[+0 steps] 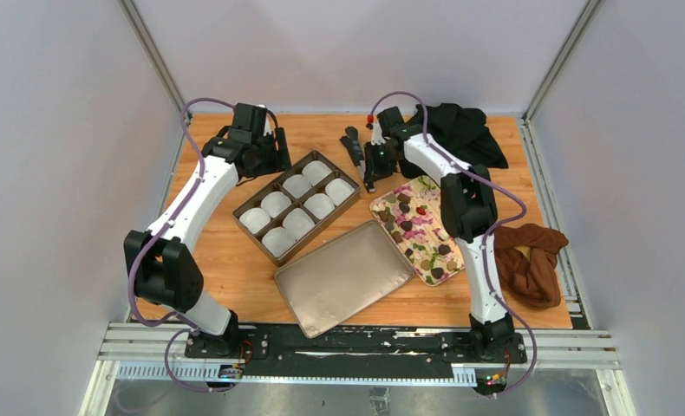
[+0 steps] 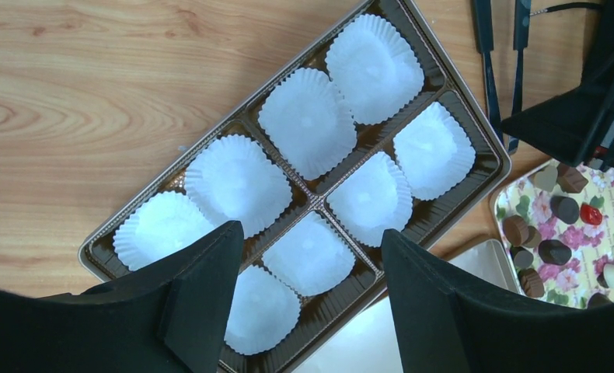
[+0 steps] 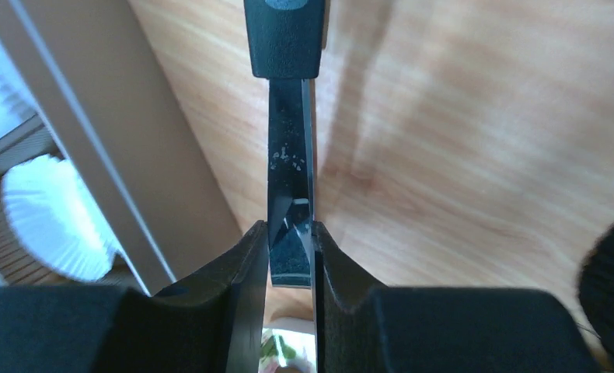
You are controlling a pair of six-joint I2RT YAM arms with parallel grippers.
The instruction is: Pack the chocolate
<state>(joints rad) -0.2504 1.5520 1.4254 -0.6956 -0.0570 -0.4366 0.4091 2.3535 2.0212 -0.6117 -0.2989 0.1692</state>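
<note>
Right gripper [image 3: 291, 260]: closed down narrow, both fingers pinching the flat end of a pair of black tongs [image 3: 291, 179]. The tongs run straight out ahead of the gripper, low over the wooden surface [image 2: 94, 93]. I cannot tell whether the far end touches it.

Left gripper [image 2: 310, 233]: spread wide, nothing between the fingers, hanging above the far side of the brown box [image 2: 313, 200]. The box lies directly under and ahead of this gripper, at a slant. It has four compartments in two rows, with two white paper cups [image 2: 308, 120] in each.

Chocolate [image 1: 406, 225]: small dark pieces scattered loose on the floral tray [image 1: 433, 192]. The tray sits just behind the right gripper, on the side toward its own arm's base. From the left gripper it lies off to the right, past the corner of the box. A red piece and a pale piece lie among the dark ones.

The right gripper and tongs sit between the far end of the box and the far corner of the floral tray, close to both.

Gold lid [image 1: 343, 277]: flat on the surface, well behind both grippers, beside the box and tray.

Black cloth [image 1: 456, 130]: bunched just to the right of the right gripper. Rust-brown cloth [image 1: 530, 260]: beside the right arm, beyond the tray.
</note>
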